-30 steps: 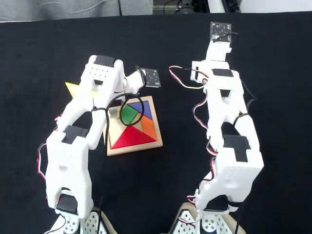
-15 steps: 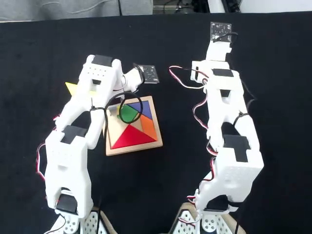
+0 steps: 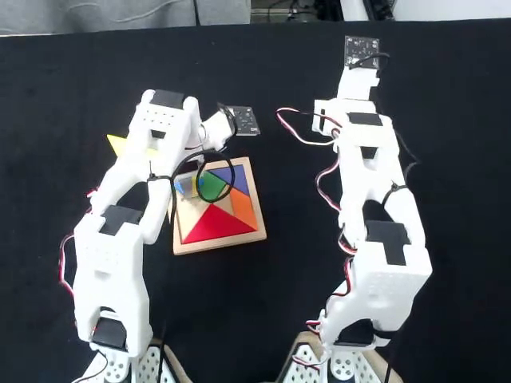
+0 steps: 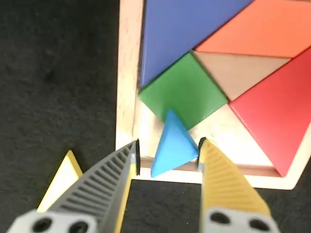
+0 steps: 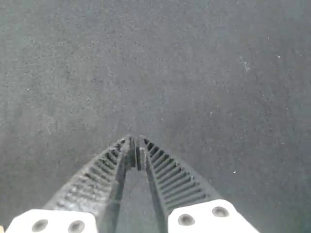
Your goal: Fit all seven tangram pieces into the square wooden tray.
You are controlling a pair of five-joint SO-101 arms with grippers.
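Left gripper [image 3: 192, 179], high view: its arm bends over the far-left corner of the square wooden tray [image 3: 220, 242]; the right arm [image 3: 375, 199] stretches far, well right of the tray. Left wrist view: this gripper releases a small blue triangle [image 4: 173, 141] over the tray's edge, tip toward the green square [image 4: 184, 92]; a yellow triangle [image 4: 59, 183] lies outside. Right wrist view: right gripper [image 5: 134, 154] pressed together over the black table [image 5: 194, 73].
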